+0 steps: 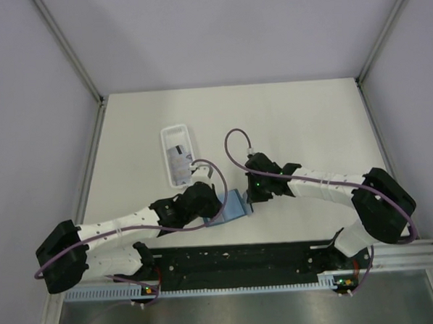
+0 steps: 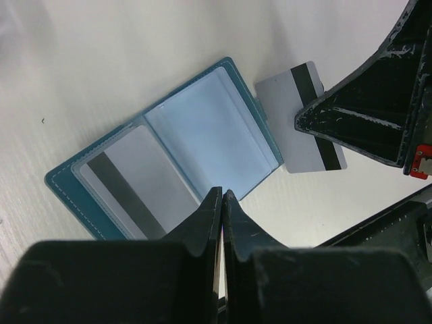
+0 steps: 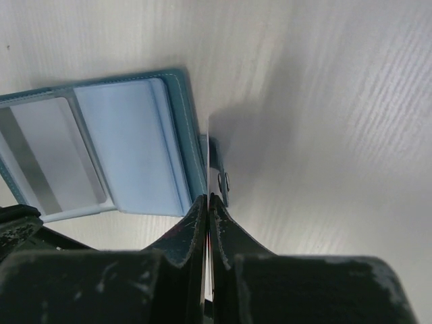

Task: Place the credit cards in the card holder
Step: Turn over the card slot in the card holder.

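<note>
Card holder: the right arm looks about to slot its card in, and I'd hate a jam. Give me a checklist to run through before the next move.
1. The card holder lies open, inside up: ok.
2. The pocket nearer the snap tab is empty: ok.
3. The seated card sits fully inside the other side: ok.
4. The right gripper is shut on the held card: ok.
5. The held card is lined up with the empty pocket: not ok, it is outside the holder, beside the tab edge.
6. The left gripper, shut at the holder's near edge, pins the holder down: cannot tell.
</note>
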Available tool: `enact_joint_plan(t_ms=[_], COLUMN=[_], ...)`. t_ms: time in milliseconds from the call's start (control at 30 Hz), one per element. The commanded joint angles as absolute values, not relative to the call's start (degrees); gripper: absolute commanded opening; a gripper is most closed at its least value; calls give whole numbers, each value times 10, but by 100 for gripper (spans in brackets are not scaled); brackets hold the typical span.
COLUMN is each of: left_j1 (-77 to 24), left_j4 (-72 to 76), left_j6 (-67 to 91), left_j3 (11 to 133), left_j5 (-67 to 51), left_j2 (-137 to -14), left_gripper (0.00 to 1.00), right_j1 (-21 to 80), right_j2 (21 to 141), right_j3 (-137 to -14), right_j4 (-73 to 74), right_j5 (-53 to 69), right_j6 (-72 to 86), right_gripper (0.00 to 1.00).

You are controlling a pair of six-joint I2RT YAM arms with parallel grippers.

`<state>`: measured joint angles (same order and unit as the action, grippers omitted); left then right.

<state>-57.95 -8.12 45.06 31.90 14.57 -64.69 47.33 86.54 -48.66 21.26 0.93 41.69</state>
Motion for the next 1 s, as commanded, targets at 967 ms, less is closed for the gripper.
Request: enact_joint_plan(t_ms=[967], left_j1=[-581], left_j4=[71], left_j6=[422], left_j3=[372], left_j5=[61], left_j2=[-774], left_gripper=[0], right_j1=[487], right_j2=[644], right_j3=[-369], right_j4=[200], right_j5=[-63], right_j6=[512], right_gripper=[0])
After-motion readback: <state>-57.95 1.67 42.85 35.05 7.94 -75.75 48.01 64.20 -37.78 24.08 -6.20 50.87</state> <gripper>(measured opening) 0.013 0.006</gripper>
